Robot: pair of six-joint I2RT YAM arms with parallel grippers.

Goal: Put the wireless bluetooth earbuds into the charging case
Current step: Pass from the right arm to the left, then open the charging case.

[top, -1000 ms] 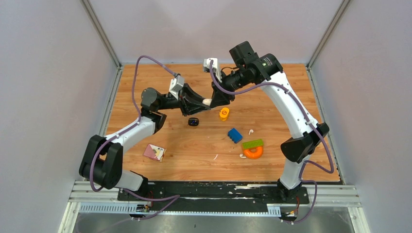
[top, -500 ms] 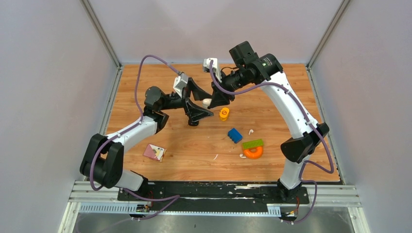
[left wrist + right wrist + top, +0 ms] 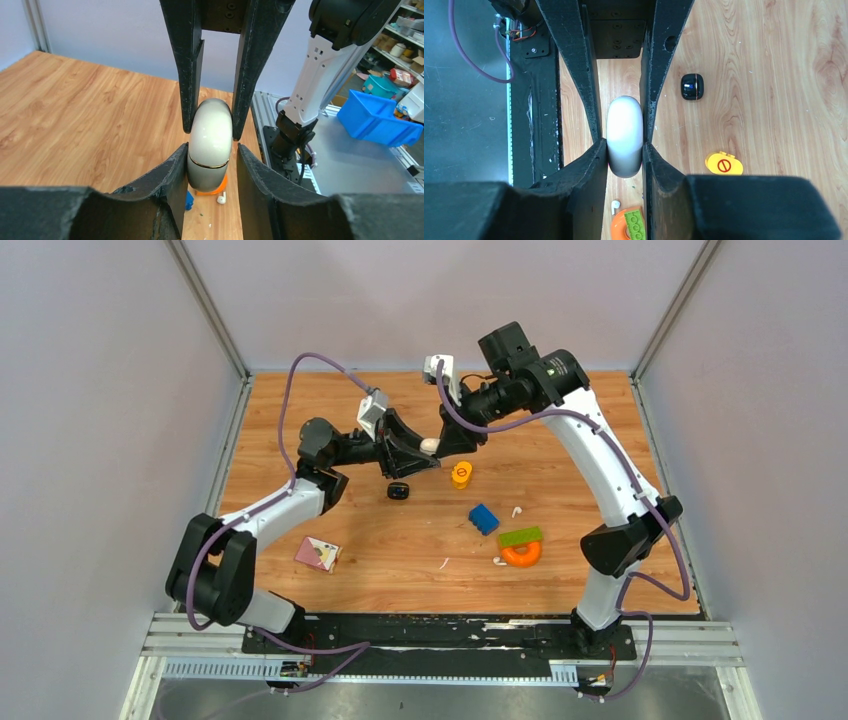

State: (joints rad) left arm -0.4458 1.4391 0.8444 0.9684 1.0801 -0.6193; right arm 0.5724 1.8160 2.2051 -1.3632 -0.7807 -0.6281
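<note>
A white pebble-shaped charging case point(image 3: 428, 445) hangs in the air over the back middle of the table, lid closed. My right gripper point(image 3: 441, 443) is shut on it, both pads pressing its sides point(image 3: 624, 135). My left gripper point(image 3: 420, 454) meets it from the other end and is closing around the same case point(image 3: 210, 140). Loose white earbuds lie on the wood: one point(image 3: 516, 511) by the blue block, one point(image 3: 497, 561) beside the orange ring, one point(image 3: 444, 563) further left. A black case point(image 3: 398, 490) rests under the left gripper.
On the table lie a yellow piece point(image 3: 461, 474), a blue block point(image 3: 484, 518), a green brick point(image 3: 520, 536) on an orange ring point(image 3: 521, 556), and a small card point(image 3: 317, 553) at the near left. Grey walls close in the table on three sides.
My left gripper spread wide half a second ago and is now closing around the white case. The right gripper kept its hold and shifted slightly.
</note>
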